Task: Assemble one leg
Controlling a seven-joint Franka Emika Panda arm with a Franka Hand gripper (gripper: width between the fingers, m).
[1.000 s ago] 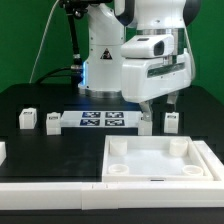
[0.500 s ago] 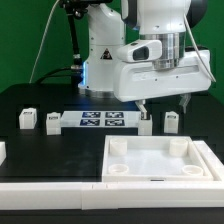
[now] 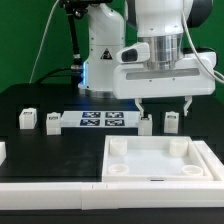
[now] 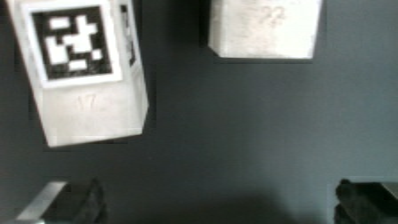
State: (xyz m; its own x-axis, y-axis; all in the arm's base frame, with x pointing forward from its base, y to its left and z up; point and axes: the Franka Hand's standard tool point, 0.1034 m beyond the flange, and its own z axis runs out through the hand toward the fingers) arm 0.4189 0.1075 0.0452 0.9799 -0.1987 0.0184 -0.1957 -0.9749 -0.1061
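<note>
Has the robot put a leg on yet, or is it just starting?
Just starting. Done: nothing yet. The large white piece has corner sockets that look empty, and every leg stands loose on the table. In hand: the open gripper hovers above a leg and the next leg, holding nothing. Left: grip one leg, carry it to a socket and fit it.

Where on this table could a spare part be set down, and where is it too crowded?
Free: the bare black table between the two left legs, the marker board and the large white square piece. Crowded: the exterior view's right, where two more legs stand under the open gripper, close behind that piece.
</note>
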